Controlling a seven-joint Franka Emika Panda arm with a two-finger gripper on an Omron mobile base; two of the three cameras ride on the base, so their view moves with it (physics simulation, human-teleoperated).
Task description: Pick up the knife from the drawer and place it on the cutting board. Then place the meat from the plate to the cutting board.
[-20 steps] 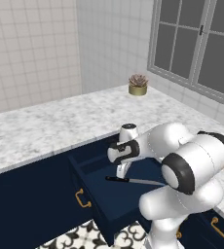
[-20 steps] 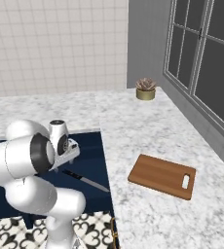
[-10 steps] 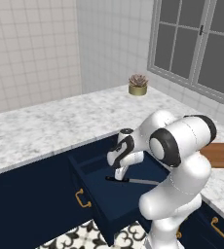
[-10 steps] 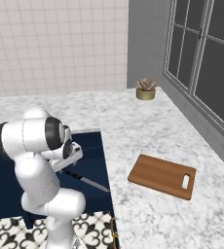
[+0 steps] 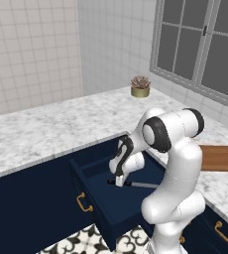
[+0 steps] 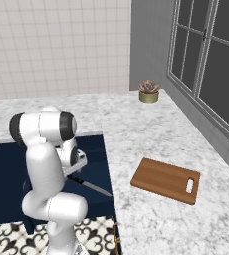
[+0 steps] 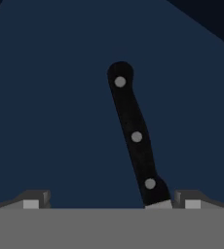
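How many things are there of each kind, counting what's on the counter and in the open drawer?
Knife: 1
Cutting board: 1
Potted plant: 1
Open drawer: 1
Total: 4

White arm folded forward and down from its base, the elbow raised high and the forearm angled steeply downward. Wrist bent so that the gripper (image 7: 109,200) points straight down. Jaws spread fully apart, the two dark fingertips (image 7: 36,198) standing wide on either side, nothing between them.
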